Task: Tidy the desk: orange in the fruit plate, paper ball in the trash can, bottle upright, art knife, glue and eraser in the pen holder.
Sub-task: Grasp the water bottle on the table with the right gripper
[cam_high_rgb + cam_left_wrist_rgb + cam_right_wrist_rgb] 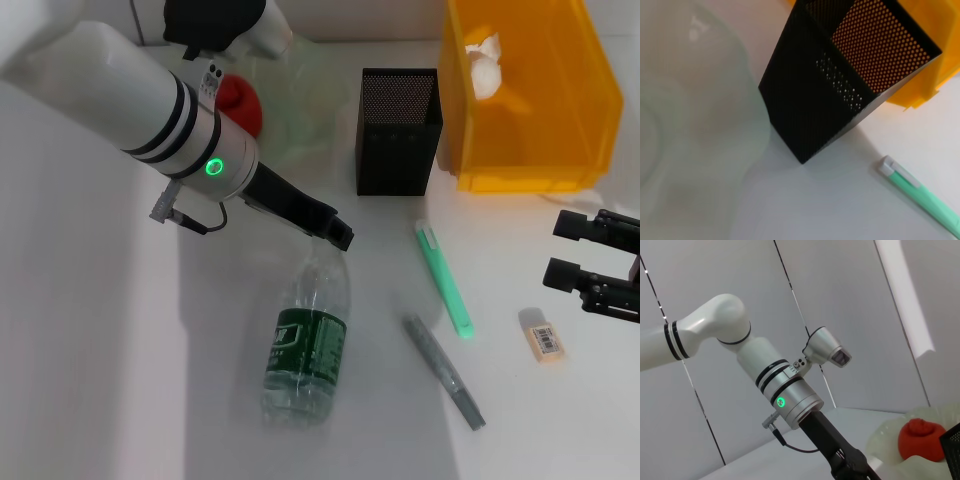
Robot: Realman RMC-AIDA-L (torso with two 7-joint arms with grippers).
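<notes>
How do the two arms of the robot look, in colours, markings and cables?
The left arm is glossy white with two black bands, then a silver collar with a glowing green ring light, a small grey plug with a thin dark cable, and a white camera housing. Its left gripper is matt black. Of the right arm only the right gripper shows: black, with two blocky fingers.

Bright, even overhead light washes the white desk (560, 420) almost to glare. Soft shadows fall beside the bottle (305, 350) and under the left arm (150, 100). In the left wrist view the fruit plate (670, 125) is blurred and close, while the pen holder (830, 95) stays sharp. A bright band streaks the wall (902, 295).
</notes>
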